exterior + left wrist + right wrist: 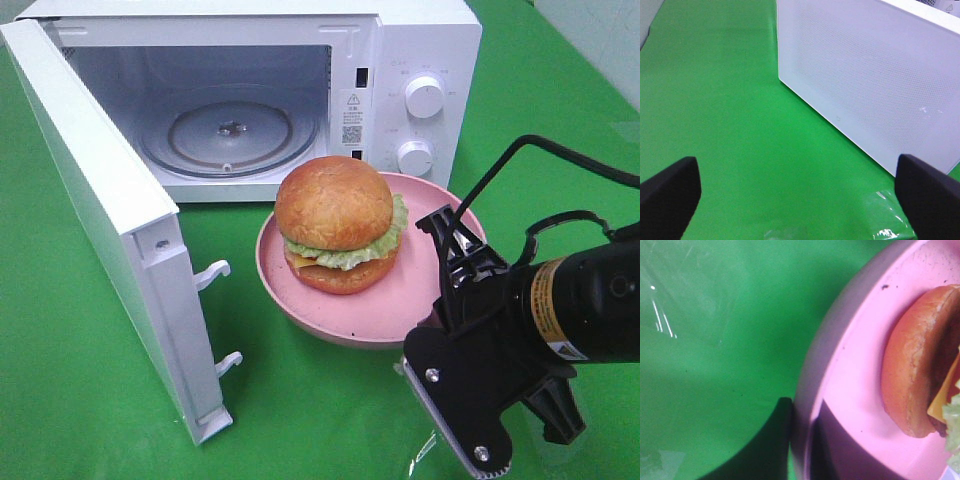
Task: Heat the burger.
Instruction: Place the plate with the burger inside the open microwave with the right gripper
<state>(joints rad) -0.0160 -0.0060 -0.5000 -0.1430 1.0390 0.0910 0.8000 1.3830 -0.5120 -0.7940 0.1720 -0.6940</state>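
Note:
The burger (pixel 340 225), with golden bun, green lettuce and yellow cheese, sits on a pink plate (pixel 300 300) just in front of the open microwave (pixel 420 60). My right gripper (pixel 446 228) reaches in from the lower right to the plate's right rim. In the right wrist view its dark fingers straddle that rim (pixel 805 405), shut on it, and the burger (pixel 910 365) lies just beyond. My left gripper (pixel 800 200) is open with nothing between its fingertips (pixel 670 192). It faces the outer side of the microwave door (pixel 870 80) and is out of the exterior view.
The microwave door (pixel 110 220) swings out to the left, its latch hooks (pixel 212 272) pointing toward the plate. A glass turntable (pixel 230 135) lies inside the cavity. Green cloth (pixel 300 410) covers the table. Two knobs (pixel 424 97) are on the microwave's right panel.

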